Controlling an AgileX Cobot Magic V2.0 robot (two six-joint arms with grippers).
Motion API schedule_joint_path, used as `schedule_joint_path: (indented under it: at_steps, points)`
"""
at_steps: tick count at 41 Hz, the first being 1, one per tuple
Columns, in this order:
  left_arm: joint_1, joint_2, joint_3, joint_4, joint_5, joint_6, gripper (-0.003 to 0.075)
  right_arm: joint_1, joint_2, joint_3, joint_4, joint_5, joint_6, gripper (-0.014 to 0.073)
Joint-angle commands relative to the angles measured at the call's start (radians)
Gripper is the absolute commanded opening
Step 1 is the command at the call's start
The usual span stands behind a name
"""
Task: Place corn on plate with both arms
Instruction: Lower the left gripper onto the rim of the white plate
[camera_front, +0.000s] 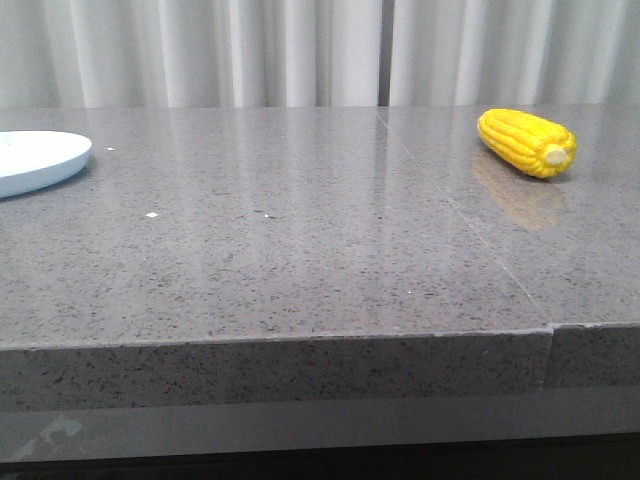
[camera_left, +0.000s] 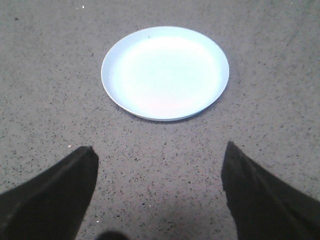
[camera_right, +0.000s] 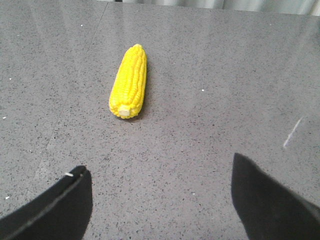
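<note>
The yellow corn (camera_front: 528, 142) lies on the grey table at the far right, its pale cut end toward me. In the right wrist view the corn (camera_right: 129, 82) lies ahead of my right gripper (camera_right: 160, 170), which is open and empty, well short of it. The pale-blue-white plate (camera_front: 35, 160) sits at the far left edge of the front view, partly cut off. In the left wrist view the plate (camera_left: 165, 72) is empty and lies ahead of my left gripper (camera_left: 160, 150), which is open and empty. Neither arm shows in the front view.
The grey speckled stone table (camera_front: 300, 250) has a front edge near the camera and a seam (camera_front: 470, 230) running back on its right side. White curtains (camera_front: 250, 50) hang behind the table.
</note>
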Motion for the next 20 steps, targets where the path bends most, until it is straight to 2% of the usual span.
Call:
schedule_joint_path:
  at_steps: [1, 11, 20]
  points:
    - [0.001, 0.089, -0.06, 0.027, -0.057, 0.0, 0.0512, -0.006, 0.008, -0.034, -0.013, -0.082, -0.01, 0.0597]
    - [0.082, 0.332, -0.163, 0.011, -0.054, 0.021, 0.0512, -0.006, 0.008, -0.034, -0.013, -0.082, -0.01, 0.0597]
    - [0.214, 0.541, -0.285, -0.269, -0.052, 0.233, 0.0512, -0.006, 0.008, -0.034, -0.013, -0.082, -0.01, 0.0597]
